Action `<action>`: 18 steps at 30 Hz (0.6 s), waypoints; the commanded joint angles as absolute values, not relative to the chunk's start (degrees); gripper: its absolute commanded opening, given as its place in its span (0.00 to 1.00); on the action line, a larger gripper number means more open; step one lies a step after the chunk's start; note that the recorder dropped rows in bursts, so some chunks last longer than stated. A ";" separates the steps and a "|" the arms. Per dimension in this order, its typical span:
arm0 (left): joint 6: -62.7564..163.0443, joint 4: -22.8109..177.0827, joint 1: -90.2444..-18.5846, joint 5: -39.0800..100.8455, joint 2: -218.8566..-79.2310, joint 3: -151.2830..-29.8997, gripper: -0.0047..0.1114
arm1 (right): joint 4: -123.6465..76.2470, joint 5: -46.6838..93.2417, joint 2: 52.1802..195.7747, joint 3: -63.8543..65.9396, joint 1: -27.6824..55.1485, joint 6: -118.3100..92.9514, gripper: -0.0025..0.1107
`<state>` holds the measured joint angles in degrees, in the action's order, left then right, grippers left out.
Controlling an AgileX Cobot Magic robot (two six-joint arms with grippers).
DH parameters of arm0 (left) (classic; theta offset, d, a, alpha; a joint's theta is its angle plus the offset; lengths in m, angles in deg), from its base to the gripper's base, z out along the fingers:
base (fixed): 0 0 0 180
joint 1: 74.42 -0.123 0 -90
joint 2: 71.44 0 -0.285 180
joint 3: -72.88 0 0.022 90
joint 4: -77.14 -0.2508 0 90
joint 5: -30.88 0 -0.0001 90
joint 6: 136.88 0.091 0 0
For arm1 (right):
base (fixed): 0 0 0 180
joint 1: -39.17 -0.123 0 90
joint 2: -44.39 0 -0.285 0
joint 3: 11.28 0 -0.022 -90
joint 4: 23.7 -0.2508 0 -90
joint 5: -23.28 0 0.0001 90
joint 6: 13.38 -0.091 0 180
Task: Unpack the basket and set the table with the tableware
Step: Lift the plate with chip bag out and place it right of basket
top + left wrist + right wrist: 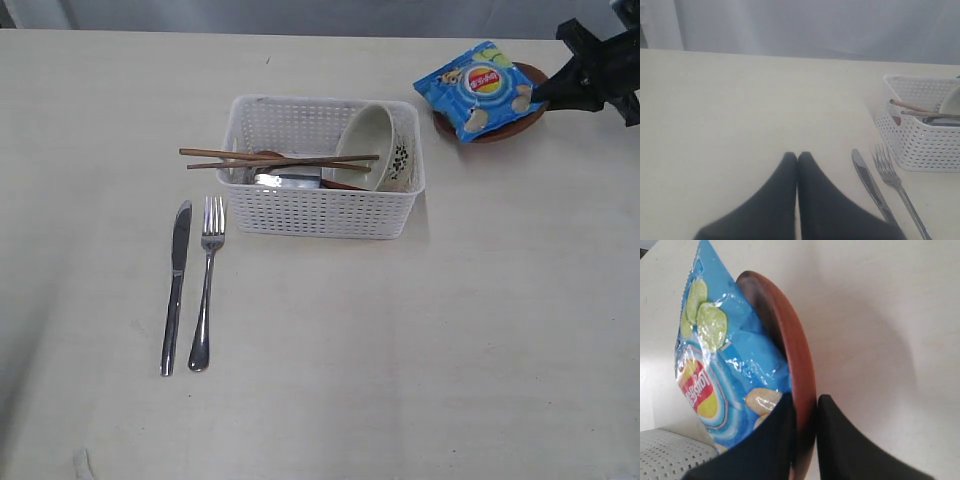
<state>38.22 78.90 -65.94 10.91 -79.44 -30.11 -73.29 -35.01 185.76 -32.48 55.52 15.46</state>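
The white basket (322,215) stands mid-table and holds the floral bowl (383,148) on its side, wooden chopsticks (280,157) across the rim, a steel cup (287,180) and part of a wooden spoon (342,185). The knife (176,288) and fork (206,282) lie side by side on the table (420,350) left of the basket. At the far right, my right gripper (805,405) is shut on the rim of the brown plate (795,355), which carries the blue chips bag (478,88). My left gripper (797,156) is shut and empty, left of the knife (869,182).
The chips bag (720,360) covers most of the plate (525,118). The right arm (598,68) reaches in from the far right corner. The basket (920,125) and fork (892,175) show at the right of the left wrist view.
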 commanded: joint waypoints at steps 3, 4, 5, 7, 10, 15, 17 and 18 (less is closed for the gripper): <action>38.39 78.85 -65.67 11.03 -79.23 -29.90 0.04 | -73.06 -34.33 186.82 -32.40 55.74 14.49 0.02; 38.39 78.85 -65.67 11.03 -79.23 -29.90 0.04 | -73.06 -34.33 186.82 -32.40 55.74 14.49 0.03; 38.39 78.85 -65.67 11.03 -79.23 -29.90 0.04 | -73.06 -34.33 186.82 -32.40 55.74 14.49 0.06; 38.39 78.85 -65.67 11.03 -79.23 -29.90 0.04 | -73.06 -34.45 186.82 -32.50 55.74 14.49 0.17; 38.39 78.85 -65.67 11.03 -79.23 -29.90 0.04 | -72.97 -34.55 186.57 -32.50 55.74 14.91 0.37; 38.39 78.85 -65.67 11.03 -79.23 -29.90 0.04 | -72.85 -35.17 184.34 -33.43 56.25 15.17 0.48; 38.39 78.85 -65.67 11.03 -79.23 -29.90 0.04 | -72.55 -36.06 182.84 -34.86 57.01 15.03 0.48; 38.39 78.85 -65.67 11.03 -79.23 -29.90 0.04 | -72.44 -36.80 181.99 -35.69 57.50 14.92 0.48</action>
<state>38.22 78.90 -65.94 10.91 -79.44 -30.11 -72.85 -35.21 184.79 -33.65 55.91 14.61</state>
